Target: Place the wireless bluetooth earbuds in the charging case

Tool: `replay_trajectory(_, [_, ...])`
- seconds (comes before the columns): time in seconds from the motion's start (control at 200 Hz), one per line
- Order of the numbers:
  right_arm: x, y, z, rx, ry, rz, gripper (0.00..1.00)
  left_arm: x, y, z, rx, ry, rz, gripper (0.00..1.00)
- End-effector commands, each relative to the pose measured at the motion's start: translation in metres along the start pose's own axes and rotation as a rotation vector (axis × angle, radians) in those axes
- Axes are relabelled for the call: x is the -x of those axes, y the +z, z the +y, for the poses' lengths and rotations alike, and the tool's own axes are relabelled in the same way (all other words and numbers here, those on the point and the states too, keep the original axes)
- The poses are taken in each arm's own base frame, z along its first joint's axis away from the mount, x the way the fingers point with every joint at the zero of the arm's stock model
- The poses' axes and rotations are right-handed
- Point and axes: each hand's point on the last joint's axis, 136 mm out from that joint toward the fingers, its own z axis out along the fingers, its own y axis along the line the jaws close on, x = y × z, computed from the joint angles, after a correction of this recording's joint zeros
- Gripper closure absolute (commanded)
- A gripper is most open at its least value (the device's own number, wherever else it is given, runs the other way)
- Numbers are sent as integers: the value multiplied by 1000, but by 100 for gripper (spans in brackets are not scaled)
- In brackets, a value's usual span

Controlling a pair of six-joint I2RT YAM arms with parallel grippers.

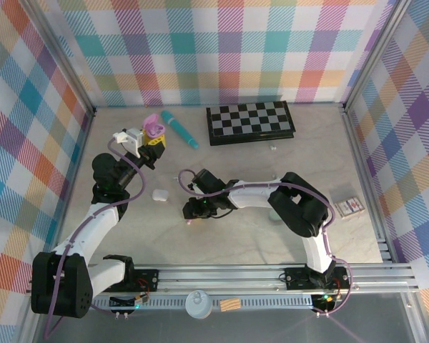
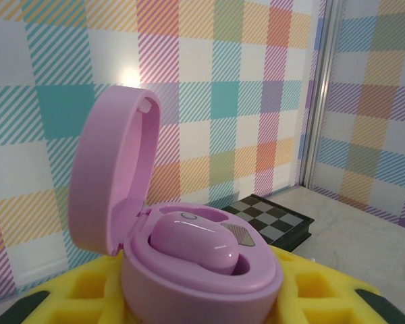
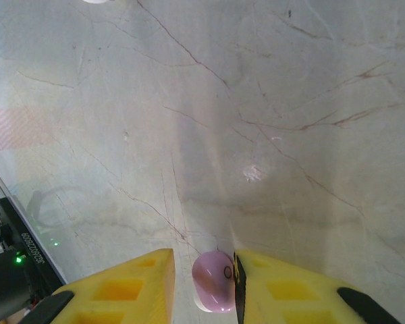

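Left tool [image 1: 151,137] grips the open pink charging case [image 2: 202,270], one earbud [image 2: 192,244] already seated. The other earbud [image 3: 214,290] lies on the tabletop [image 3: 256,135], well apart from the case, between the right tool's [image 3: 202,260] narrow jaws. I'd center it before squeezing, or it'll squirt out.

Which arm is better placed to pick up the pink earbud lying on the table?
The right. Its right gripper straddles the pink earbud on the table, a finger on either side. The left gripper is occupied holding the open charging case, with another earbud seated inside.
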Motion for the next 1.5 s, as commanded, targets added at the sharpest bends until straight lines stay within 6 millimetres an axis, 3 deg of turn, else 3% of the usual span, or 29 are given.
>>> replay_trajectory(0.0, [-10,2,-4,10,10,34,70,12,-5,-1,-3,28,-44,74])
replay_trajectory(0.14, [-16,4,-8,8,17,53,70,11,-5,-1,-4,28,-43,74])
replay_trajectory(0.375, [-13,-6,7,36,-14,30,71,10,-4,0,-3,27,-43,74])
replay_trajectory(0.92, [-16,-3,-4,-13,-9,34,79,8,-4,0,-2,25,-40,74])
replay_trajectory(1.05, [-8,-20,-1,-58,-44,-19,79,9,-4,-1,-7,30,-39,74])
replay_trajectory(1.225, [2,-54,-12,-192,-102,-94,79,1,-2,-5,-23,26,-27,74])
replay_trajectory(1.495, [21,-123,-25,-331,-159,-205,79,-32,-2,-35,-91,41,32,74])
